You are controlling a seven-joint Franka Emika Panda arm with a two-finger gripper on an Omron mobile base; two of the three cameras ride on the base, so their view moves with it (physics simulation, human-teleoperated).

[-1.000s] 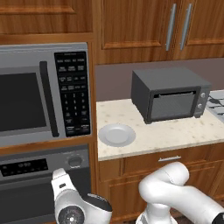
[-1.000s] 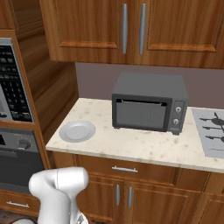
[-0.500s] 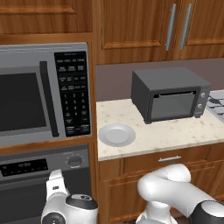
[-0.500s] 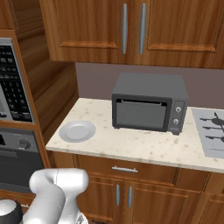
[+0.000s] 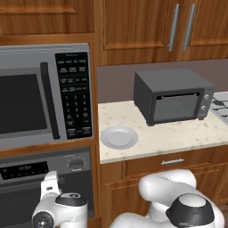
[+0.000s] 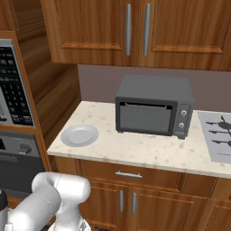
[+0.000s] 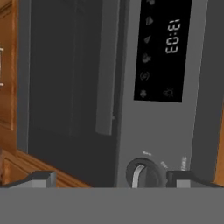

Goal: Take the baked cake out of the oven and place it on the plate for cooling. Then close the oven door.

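Note:
The oven (image 5: 40,178) sits under the microwave, and its door (image 7: 57,74) is shut. In the hand view, which is rolled on its side, the long grey bar handle (image 7: 107,70) runs up the picture beside the black display (image 7: 164,48) and the round knob (image 7: 142,173). My gripper (image 7: 113,179) is open a short way in front of the control panel, with nothing between its fingertips (image 7: 41,179). The cake is hidden. The pale round plate (image 5: 119,136) (image 6: 80,135) lies bare on the counter to the right of the oven.
A dark toaster oven (image 5: 171,95) (image 6: 153,110) stands on the counter right of the plate. The microwave (image 5: 40,95) hangs above the oven. A stovetop (image 6: 219,135) lies at the far right. Wooden cabinets run above and drawers below the counter (image 6: 135,151).
My hand has moved a little to the left in front of the oven, and the elbow has risen into the left base view. The gripper has stayed open.

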